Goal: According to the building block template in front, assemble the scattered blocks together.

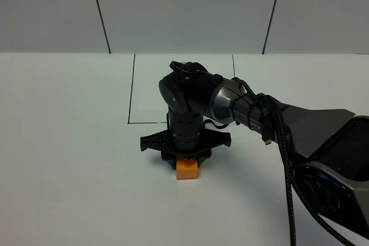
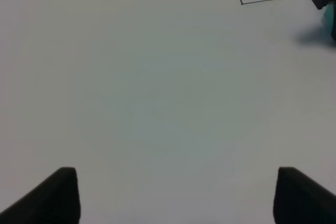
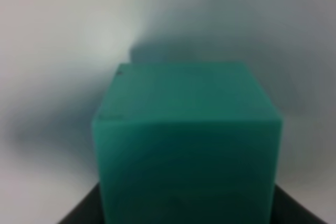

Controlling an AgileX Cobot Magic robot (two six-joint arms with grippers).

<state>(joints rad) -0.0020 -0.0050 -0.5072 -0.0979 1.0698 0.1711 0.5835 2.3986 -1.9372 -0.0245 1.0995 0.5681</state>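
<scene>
Right pincer (image 1: 185, 158) grips teal cube (image 3: 188, 145), orange cube (image 1: 187, 169) beneath.

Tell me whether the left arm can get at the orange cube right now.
Probably not cleanly: the right end effector sits directly over the orange cube, holding the teal cube, so a grasp from above is blocked.

White table (image 1: 63, 142), grey panelled wall (image 1: 184, 10)

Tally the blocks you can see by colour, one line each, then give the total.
Orange block: 1
Teal block: 1
Total: 2
</scene>
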